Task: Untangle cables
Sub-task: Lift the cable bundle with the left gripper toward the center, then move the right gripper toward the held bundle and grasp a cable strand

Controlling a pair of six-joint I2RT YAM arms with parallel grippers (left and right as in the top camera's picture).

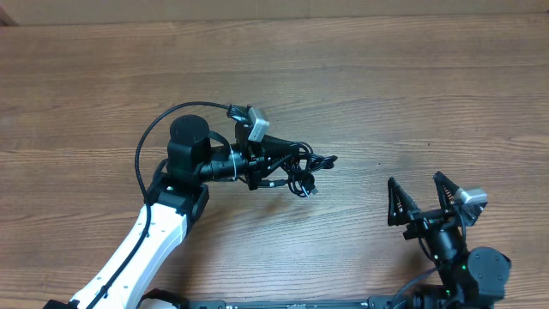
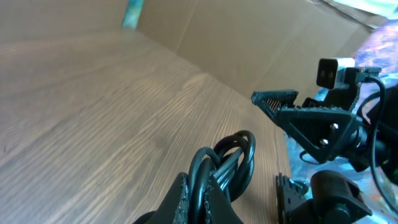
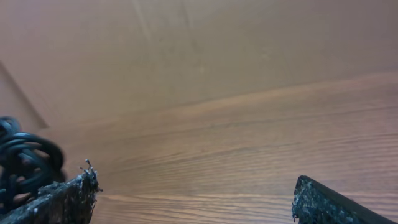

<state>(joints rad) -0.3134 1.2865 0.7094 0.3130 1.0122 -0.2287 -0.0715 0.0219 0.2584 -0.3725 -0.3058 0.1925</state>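
The cables are a small clump of thin black cords, knotted together near the middle of the wooden table. My left gripper points right and is shut on the clump's left side. In the left wrist view, glossy loops of the cables stick up from between the closed fingers of the left gripper. My right gripper stands open at the lower right, apart from the clump, with nothing between its fingers. In the right wrist view, that right gripper spans bare wood and the cables show at the far left.
A thick black wire arcs from the left arm's wrist over the table. The right arm's open fingers and its camera show in the left wrist view, beyond the clump. A cardboard wall stands behind the table.
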